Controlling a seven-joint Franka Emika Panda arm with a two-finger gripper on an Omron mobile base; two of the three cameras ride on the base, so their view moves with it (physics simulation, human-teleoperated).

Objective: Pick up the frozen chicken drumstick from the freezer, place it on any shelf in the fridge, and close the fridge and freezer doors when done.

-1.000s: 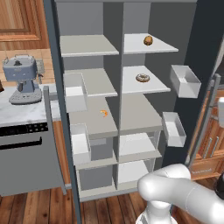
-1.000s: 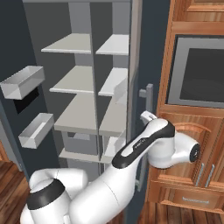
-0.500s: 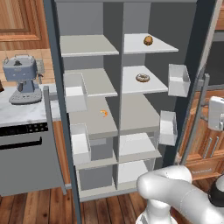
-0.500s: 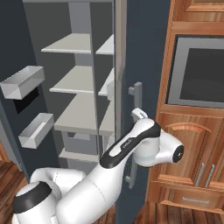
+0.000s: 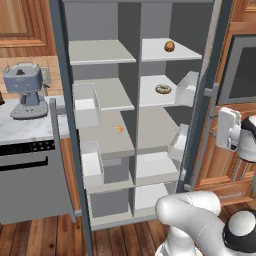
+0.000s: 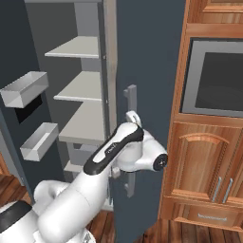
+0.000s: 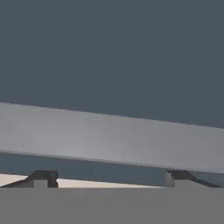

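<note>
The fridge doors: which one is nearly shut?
The right-hand door, plain slate, where the gripper faces its pale handle. The other door, bearing bins, hangs wide open.

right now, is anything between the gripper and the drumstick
Yes: the partly closed fridge door. The gripper faces its outer side at the handle, while the chicken drumstick sits inside on the top right shelf, behind that door.

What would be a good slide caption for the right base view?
Robot arm pressing against the handle of the half-closed slate fridge door, shelves visible behind.
</note>
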